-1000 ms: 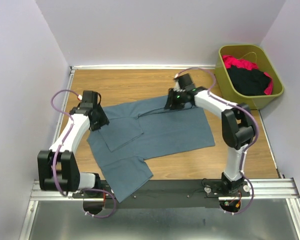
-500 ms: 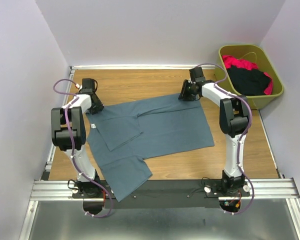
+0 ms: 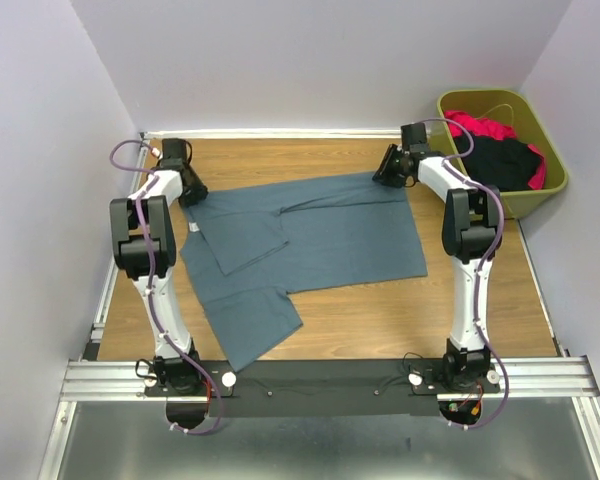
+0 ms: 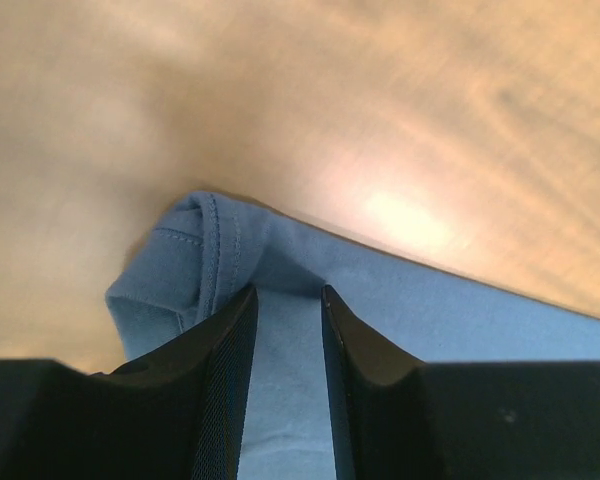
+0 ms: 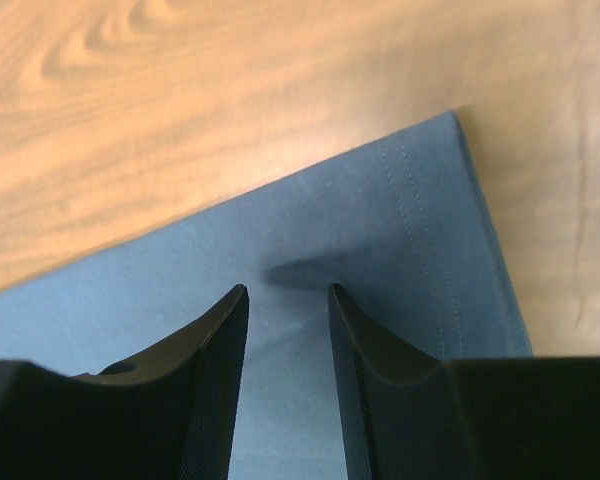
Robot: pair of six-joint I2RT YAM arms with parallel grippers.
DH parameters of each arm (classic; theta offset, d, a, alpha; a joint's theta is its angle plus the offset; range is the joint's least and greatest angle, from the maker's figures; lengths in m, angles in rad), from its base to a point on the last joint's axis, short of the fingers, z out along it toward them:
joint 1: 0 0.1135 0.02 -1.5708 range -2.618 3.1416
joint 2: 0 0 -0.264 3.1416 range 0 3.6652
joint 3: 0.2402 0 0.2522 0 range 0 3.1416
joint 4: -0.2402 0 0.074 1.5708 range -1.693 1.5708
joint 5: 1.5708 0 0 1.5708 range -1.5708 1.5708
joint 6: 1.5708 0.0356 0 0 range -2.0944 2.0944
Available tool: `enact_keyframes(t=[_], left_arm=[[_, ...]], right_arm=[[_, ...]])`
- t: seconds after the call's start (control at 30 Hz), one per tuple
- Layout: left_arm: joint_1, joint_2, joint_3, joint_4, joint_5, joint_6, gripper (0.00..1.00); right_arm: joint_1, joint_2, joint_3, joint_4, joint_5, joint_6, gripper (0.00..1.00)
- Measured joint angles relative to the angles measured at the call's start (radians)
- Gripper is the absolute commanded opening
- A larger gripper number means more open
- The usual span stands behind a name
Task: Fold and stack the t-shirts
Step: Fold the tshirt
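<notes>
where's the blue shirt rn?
In the top view the blue t-shirt lies spread across the middle of the wooden table, its far corners at the left gripper and right gripper.

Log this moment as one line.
left gripper: fingers apart at blue t-shirt far-left corner | right gripper: fingers apart at far-right corner | shirt: flat on table | bin: red, black shirts

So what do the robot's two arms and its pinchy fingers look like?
Both arms are made of white tubes joined by chunky black joints, with a thin purple cable looping along each one. The left gripper and right gripper each have two black, wedge-shaped fingers with a fine ribbed texture inside. The arms stand on a silver metal rail.
</notes>
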Motion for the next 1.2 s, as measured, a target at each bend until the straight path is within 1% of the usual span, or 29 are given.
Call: enact_keyframes(t=[0.07,0.17,0.2,0.27,0.3,0.37,0.43,0.47,0.5,0.67,0.7,0.83,0.93,1.03,1.1,1.2], left_arm=[[-0.005,0.058,0.085,-0.005,0.013,0.003,0.42],[-0.014,0.121,0.188,-0.023,0.023,0.008,0.51],[-0.018,0.141,0.222,-0.032,0.024,0.01,0.54],[-0.022,0.162,0.275,-0.056,0.026,0.018,0.57],[-0.022,0.166,0.298,-0.071,0.025,0.024,0.59],[-0.022,0.153,0.312,-0.089,0.015,0.034,0.63],[-0.021,0.114,0.288,-0.092,0.001,0.04,0.67],[-0.021,0.071,0.258,-0.097,-0.008,0.045,0.7],[-0.021,0.035,0.226,-0.095,-0.015,0.048,0.7],[-0.021,-0.334,-0.088,-0.116,-0.061,0.061,0.71],[-0.021,-0.426,-0.153,-0.124,-0.067,0.065,0.71],[-0.022,-0.646,-0.355,-0.16,-0.08,0.079,0.7],[-0.024,-0.734,-0.486,-0.206,-0.079,0.079,0.67],[-0.024,-0.773,-0.573,-0.256,-0.077,0.076,0.62],[-0.024,-0.779,-0.597,-0.259,-0.074,0.071,0.59],[-0.037,-0.778,-0.596,-0.241,-0.057,0.057,0.59]], right_arm=[[-0.01,0.031,0.047,0.001,0.0,0.0,0.49],[-0.023,0.076,0.123,-0.001,0.002,-0.009,0.52],[-0.026,0.086,0.142,-0.004,0.003,-0.016,0.56],[-0.034,0.102,0.175,-0.008,0.008,-0.034,0.58],[-0.036,0.102,0.178,-0.01,0.011,-0.042,0.61],[-0.041,0.095,0.178,-0.02,0.011,-0.059,0.64],[-0.042,0.072,0.153,-0.032,0.01,-0.072,0.64],[-0.042,0.04,0.122,-0.037,0.01,-0.077,0.64],[-0.042,0.015,0.097,-0.043,0.009,-0.08,0.64],[-0.042,-0.22,-0.129,-0.047,0.006,-0.091,0.65],[-0.041,-0.3,-0.202,-0.056,0.006,-0.096,0.65],[-0.035,-0.498,-0.384,-0.071,0.008,-0.112,0.65],[-0.031,-0.609,-0.508,-0.092,0.011,-0.132,0.64],[-0.026,-0.641,-0.587,-0.115,0.01,-0.148,0.62],[-0.016,-0.633,-0.607,-0.13,0.01,-0.156,0.61],[0.01,-0.613,-0.61,-0.143,0.01,-0.158,0.61]])
